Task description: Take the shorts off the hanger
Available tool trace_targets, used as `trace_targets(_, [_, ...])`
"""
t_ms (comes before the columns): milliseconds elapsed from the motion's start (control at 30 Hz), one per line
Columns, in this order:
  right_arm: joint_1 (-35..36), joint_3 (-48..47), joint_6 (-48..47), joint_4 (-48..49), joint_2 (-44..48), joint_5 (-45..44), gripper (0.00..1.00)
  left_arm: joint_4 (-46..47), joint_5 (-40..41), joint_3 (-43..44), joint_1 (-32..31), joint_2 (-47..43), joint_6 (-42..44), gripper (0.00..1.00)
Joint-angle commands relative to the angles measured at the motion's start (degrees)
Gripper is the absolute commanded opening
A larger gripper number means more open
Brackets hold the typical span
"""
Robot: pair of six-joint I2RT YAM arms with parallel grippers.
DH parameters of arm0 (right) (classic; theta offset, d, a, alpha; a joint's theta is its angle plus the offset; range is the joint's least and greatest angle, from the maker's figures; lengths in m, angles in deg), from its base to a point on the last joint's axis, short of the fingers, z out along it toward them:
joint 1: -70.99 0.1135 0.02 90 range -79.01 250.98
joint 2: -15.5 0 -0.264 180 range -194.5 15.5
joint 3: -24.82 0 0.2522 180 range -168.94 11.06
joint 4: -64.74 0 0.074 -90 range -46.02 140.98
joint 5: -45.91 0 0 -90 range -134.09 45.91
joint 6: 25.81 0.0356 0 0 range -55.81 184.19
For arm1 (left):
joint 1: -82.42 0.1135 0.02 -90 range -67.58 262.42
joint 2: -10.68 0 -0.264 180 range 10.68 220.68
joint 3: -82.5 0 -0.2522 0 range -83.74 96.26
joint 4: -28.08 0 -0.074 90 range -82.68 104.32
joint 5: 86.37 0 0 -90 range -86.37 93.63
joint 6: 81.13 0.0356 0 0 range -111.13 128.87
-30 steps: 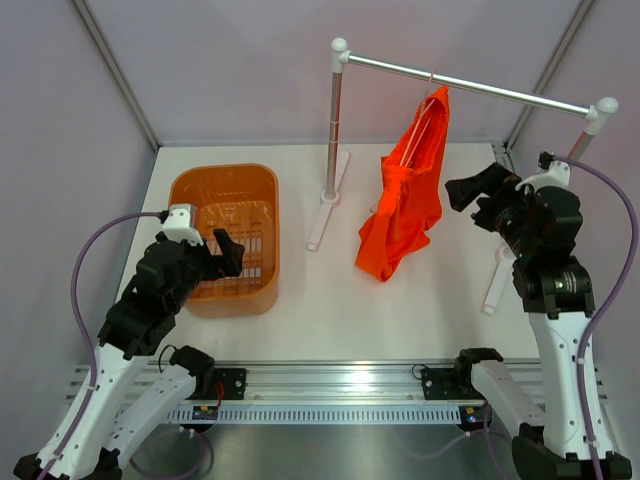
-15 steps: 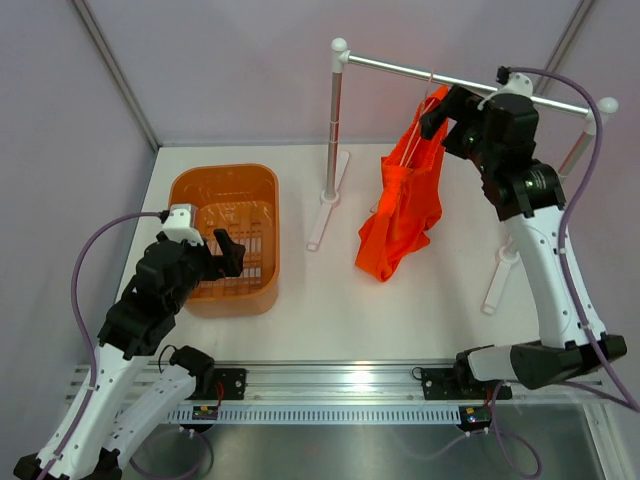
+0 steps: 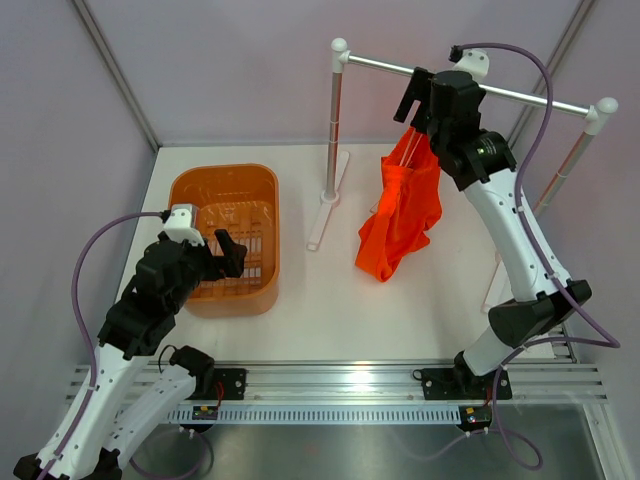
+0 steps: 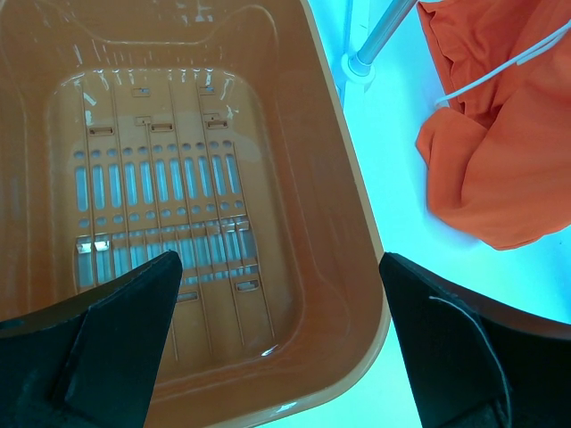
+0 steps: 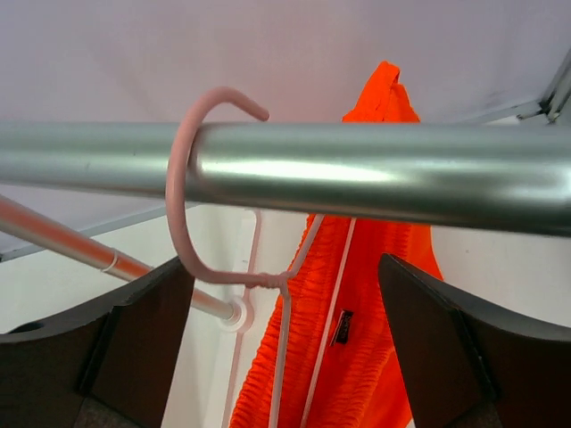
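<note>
Both empty, fully spread: left gripper (image 4: pixel 278 263), right gripper (image 5: pixel 285 267). Right faces hanger (image 5: pixel 176 192) hook; pinch neck squarely, lift off rail (image 5: pixel 375 169).

I work in a robot lab test cell, not a home. My white table (image 3: pixel 300 320) is boxed in by plain pale panels (image 3: pixel 200 70) on aluminium posts (image 3: pixel 114 72). My bases (image 3: pixel 215 385) are bolted to a slotted aluminium rail (image 3: pixel 340 375), with purple cables (image 3: pixel 76 295) looping out. The only furnishings are props: a small clothes rail (image 3: pixel 540 100), the shorts (image 3: pixel 405 215) and an orange basket (image 3: pixel 225 170).
</note>
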Motion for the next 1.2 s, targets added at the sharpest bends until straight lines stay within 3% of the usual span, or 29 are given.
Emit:
trace_targets(0, [0.6,-4.6,-2.4,1.2,-2.1,-7.2,0.90,2.9,-1.5,0.7,-0.1,-0.7,0.3,0.99])
trace_targets(200, [0.6,-6.7,-2.1,-0.4,-4.8,-9.0,0.75,2.9,-1.6,0.8,-0.1,-0.6,0.3,0.99])
trace_targets(500, [0.6,-5.8,-2.3,-0.2,-6.5,-9.7,0.70,2.8,-1.6,0.7,-0.1,-0.5,0.4,0.99])
trace_targets(867, [0.6,-7.0,-2.7,-1.6,-8.9,-10.2,0.52,2.7,-1.4,0.8,-0.1,-0.6,0.3,0.99])
trace_targets(1167, [0.6,-5.9,-2.9,-0.7,-9.0,-11.1,0.47,2.7,-1.4,0.8,-0.1,-0.6,0.3,0.99])
